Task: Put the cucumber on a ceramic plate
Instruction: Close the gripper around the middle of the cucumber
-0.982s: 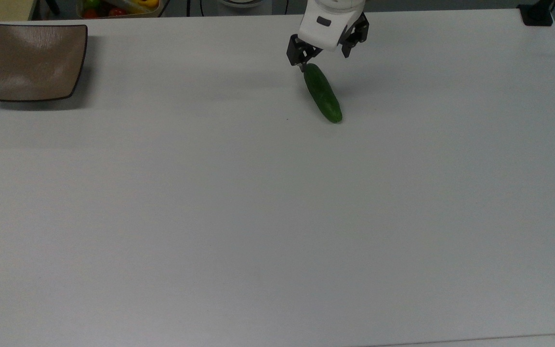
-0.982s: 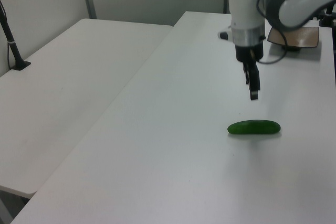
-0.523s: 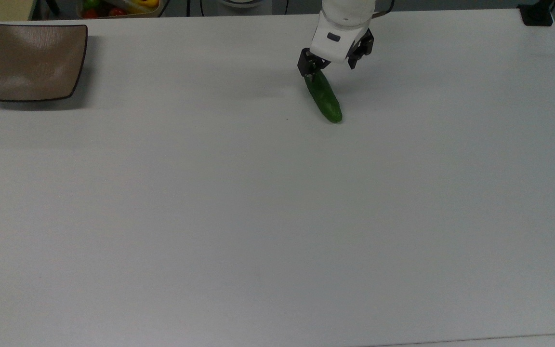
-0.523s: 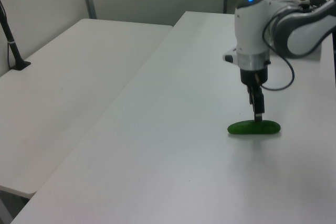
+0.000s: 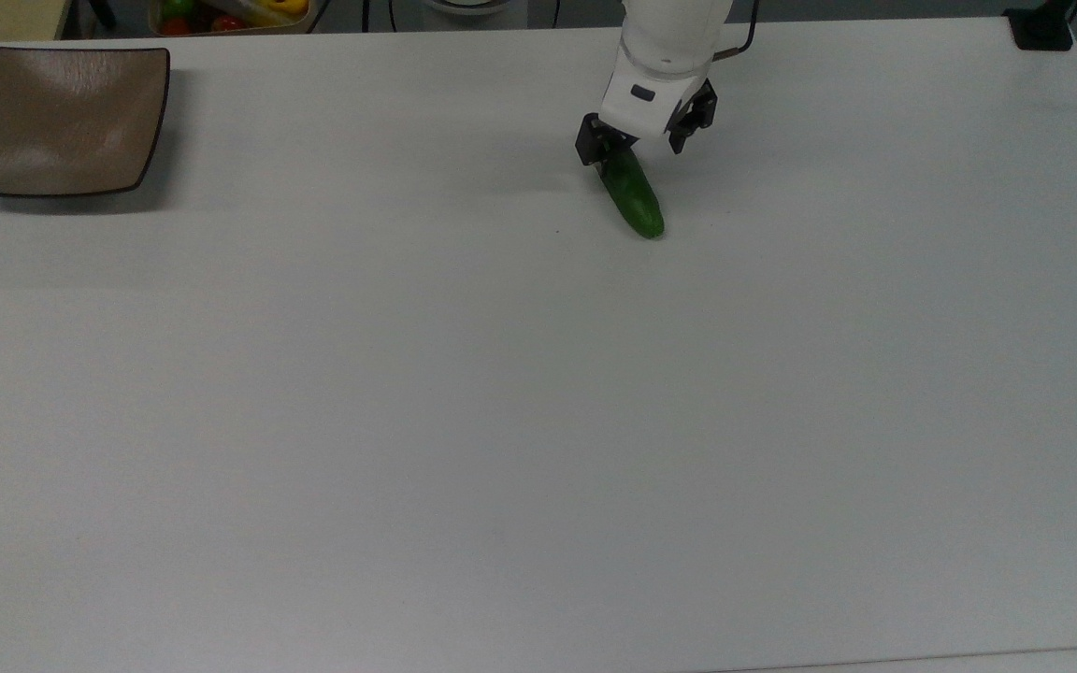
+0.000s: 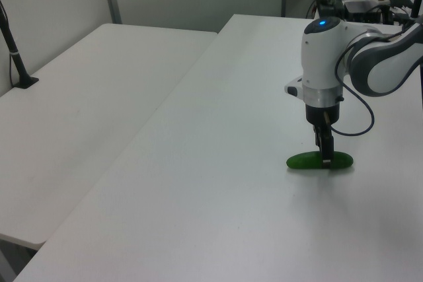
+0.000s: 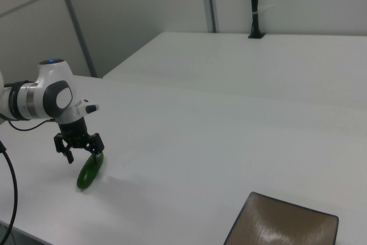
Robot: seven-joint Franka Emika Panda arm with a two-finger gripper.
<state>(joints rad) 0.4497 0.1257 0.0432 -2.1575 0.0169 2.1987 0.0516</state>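
The dark green cucumber (image 5: 639, 204) lies on the white table (image 5: 538, 421), right of centre near the far edge in the top view. My gripper (image 5: 638, 146) is down at table level over the cucumber's middle, open, with one finger on each side of it. The left view has a fingertip (image 6: 325, 157) reaching down to the cucumber (image 6: 320, 161). In the right view the gripper (image 7: 81, 151) straddles the cucumber (image 7: 89, 171). The square taupe-brown ceramic plate (image 5: 62, 120) sits bare at the top view's far left corner, and also at the right view's lower right (image 7: 287, 225).
A bin of colourful vegetables (image 5: 232, 11) stands beyond the table's far edge, near the plate. A black post base (image 5: 1043, 28) sits at the top view's far right corner. A second white table (image 6: 86, 110) adjoins this one in the left view.
The gripper has come down from above the cucumber and shifted slightly toward the top view's near side; its fingers now flank the cucumber's middle. The cucumber has not moved.
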